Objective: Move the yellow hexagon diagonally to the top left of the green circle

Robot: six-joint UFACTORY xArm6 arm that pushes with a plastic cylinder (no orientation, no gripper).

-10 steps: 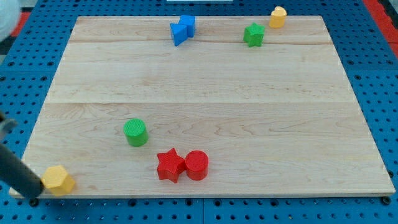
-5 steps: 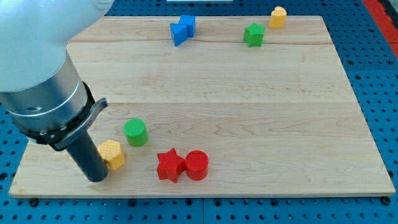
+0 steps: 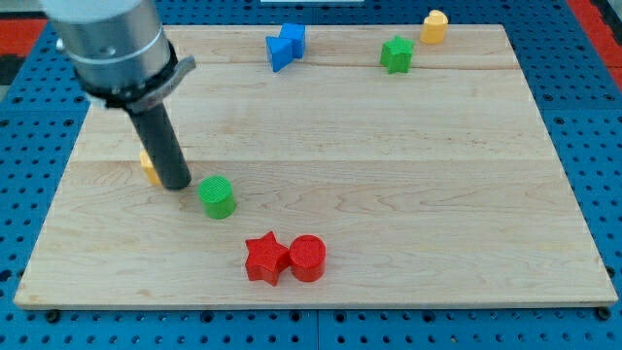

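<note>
Pincer: the arm carries no pincer, so there is no open or closed state to tell; it ends in 1 straight dark rod.
My tip [image 3: 179,185]: the rod's lower end rests on the board, just to the view's left of the green circle and slightly above it, without clearly touching it.
Yellow hexagon [image 3: 148,166]: mostly hidden behind the rod; only a thin yellow edge shows on the rod's left side, touching or just beside it. It lies to the view's upper left of the green circle.
Green circle [image 3: 217,196]: an upright cylinder, near the board's middle left, just beside the tip on its right.
Red star [image 3: 265,258]: toward the view's bottom, below and right of the green circle.
Red circle [image 3: 307,258]: touching or just beside the red star on its right.
Blue blocks [image 3: 286,45]: 2 blue pieces pressed together at the view's top; exact shapes unclear.
Green star [image 3: 396,53]: near the top right.
Second yellow block [image 3: 434,25]: at the top edge, just beside the green star.
Board [image 3: 408,185]: pale wood, resting on a blue perforated surface [image 3: 603,146].
</note>
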